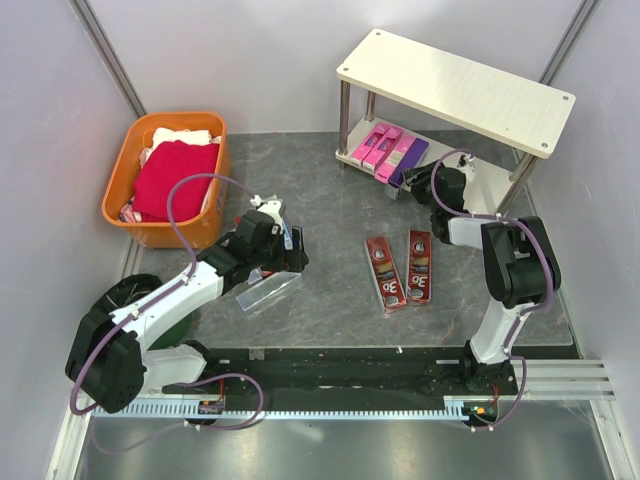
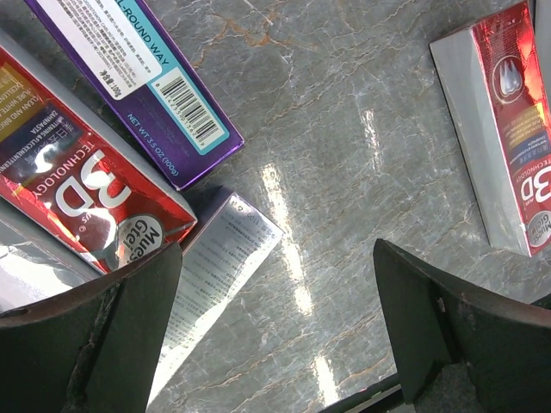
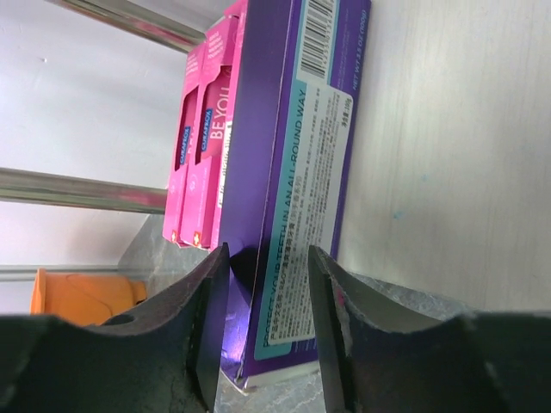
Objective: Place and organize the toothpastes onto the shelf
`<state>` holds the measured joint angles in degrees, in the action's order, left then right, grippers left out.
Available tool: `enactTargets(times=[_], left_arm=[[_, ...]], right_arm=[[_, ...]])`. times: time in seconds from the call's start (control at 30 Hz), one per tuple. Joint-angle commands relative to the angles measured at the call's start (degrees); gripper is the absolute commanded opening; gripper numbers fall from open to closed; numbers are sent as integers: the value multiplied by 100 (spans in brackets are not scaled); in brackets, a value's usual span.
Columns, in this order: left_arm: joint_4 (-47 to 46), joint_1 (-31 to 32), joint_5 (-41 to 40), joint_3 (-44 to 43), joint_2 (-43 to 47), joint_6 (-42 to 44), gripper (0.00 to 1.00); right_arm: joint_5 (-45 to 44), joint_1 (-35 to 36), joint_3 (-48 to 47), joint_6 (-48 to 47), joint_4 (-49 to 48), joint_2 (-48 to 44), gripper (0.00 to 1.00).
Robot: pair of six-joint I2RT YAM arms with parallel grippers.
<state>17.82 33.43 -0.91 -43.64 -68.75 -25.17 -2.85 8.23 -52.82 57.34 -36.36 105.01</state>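
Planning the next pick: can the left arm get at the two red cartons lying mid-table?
Probably yes: the left hand is open and empty, only bare table lies between it and the red cartons, and the right hand is off at the shelf.

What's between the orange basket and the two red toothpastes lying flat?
The left end effector, open, with a silver-grey carton beside it; the top view shows both.
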Motion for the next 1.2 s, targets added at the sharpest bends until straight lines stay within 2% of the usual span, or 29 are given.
enactTargets(times=[0.0,0.37,0.5,0.6,0.7,0.73,0.83,1.17], left_arm=[[-183,-30,73,22,81,-14,99],[-183,-30,73,39,116,-41,99],[-183,-30,73,40,116,-58,99],[-165,-30,12,13,125,-50,100],[-122,-30,-59,-22,151,-50,100],[-104,-30,-67,-39,160,-50,100],[-42,-30,-164,-75,248,-50,100],[230,-30,-419,-154,415,-102,100]], right_arm=[[-163,-23,-352,-83,-178,177,48],[-427,-49,-695,-223,15,459,46],[-374,-49,-537,-267,15,266,49],[-260,-49,-327,-328,76,-15,58],[-172,-49,-72,-381,146,-358,76],[-154,-49,-27,-408,199,-541,86],[-145,-58,192,-522,383,-911,96],[276,-58,764,-645,744,-1878,98]])
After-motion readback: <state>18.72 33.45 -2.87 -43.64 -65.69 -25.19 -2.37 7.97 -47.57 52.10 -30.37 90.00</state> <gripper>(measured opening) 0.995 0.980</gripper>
